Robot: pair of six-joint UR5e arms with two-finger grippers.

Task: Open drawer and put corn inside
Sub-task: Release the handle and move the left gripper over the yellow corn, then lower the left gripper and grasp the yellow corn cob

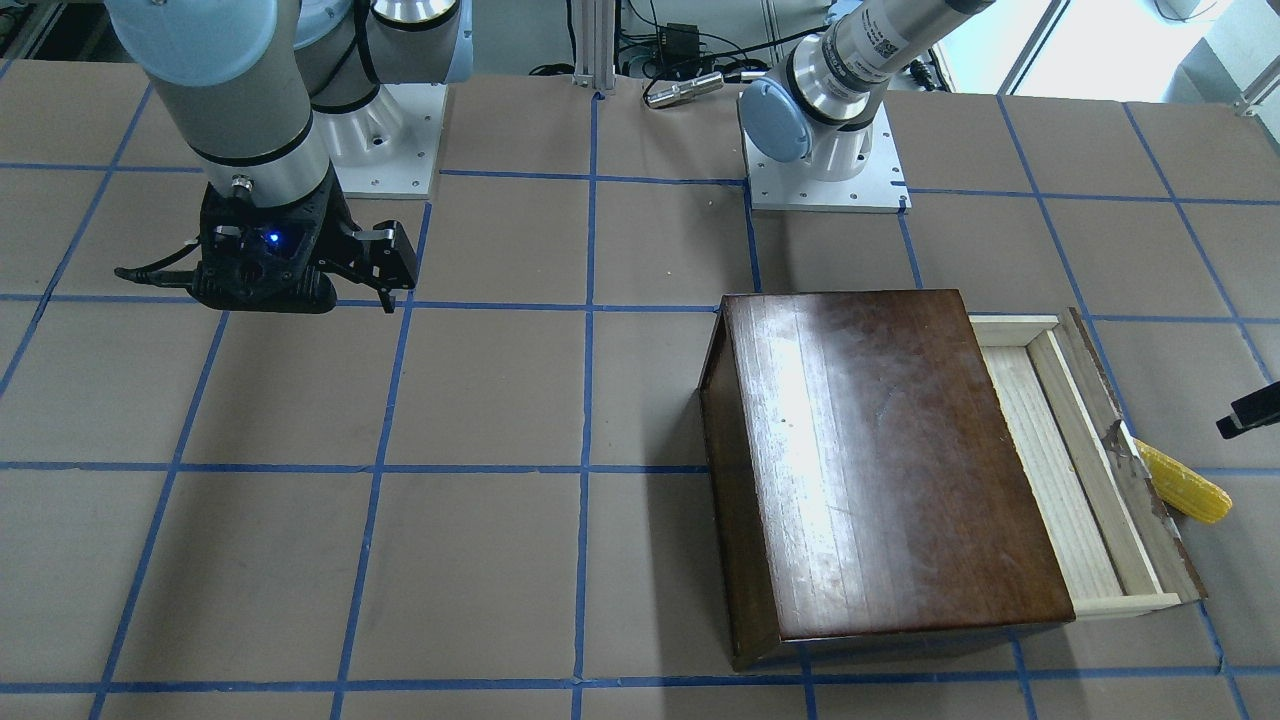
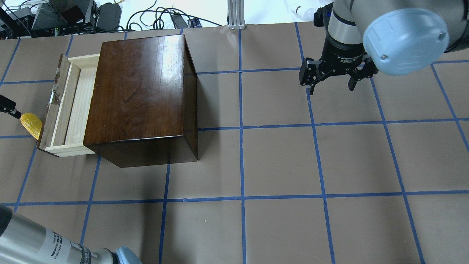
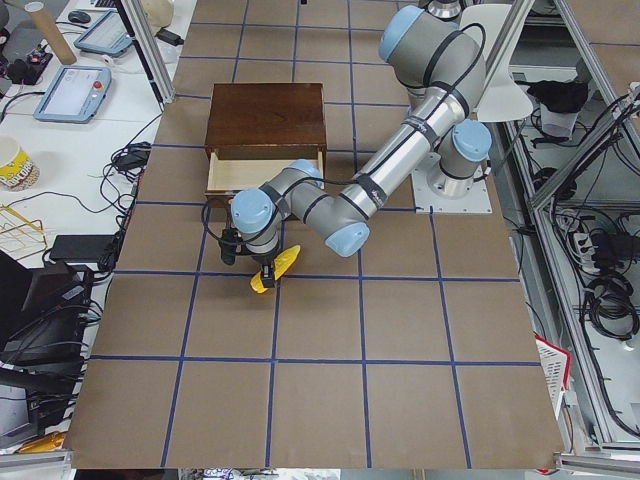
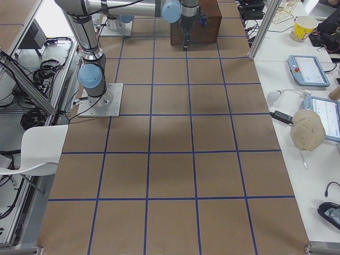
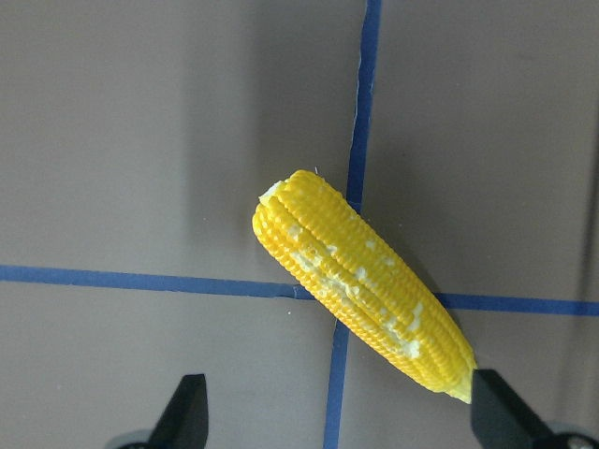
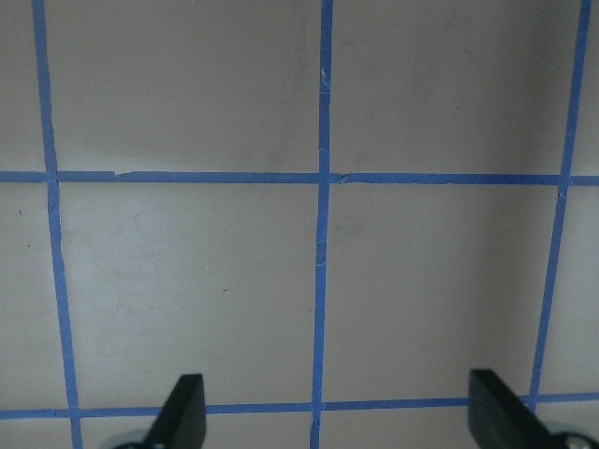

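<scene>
The ribbed, tapered corn (image 5: 360, 281) lay just outside the pale-wood drawer (image 2: 77, 106), partly hidden behind its chipped front. I saw the left fingers (image 5: 190, 409) and right fingers (image 6: 184, 409) spread, empty.

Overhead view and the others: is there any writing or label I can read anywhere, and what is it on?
"Adaptive": white print on the black collar above the right claw; the rest is blurred.
Sticker on the left arm: too small to read.
Box, drawer, corn: no text.
</scene>
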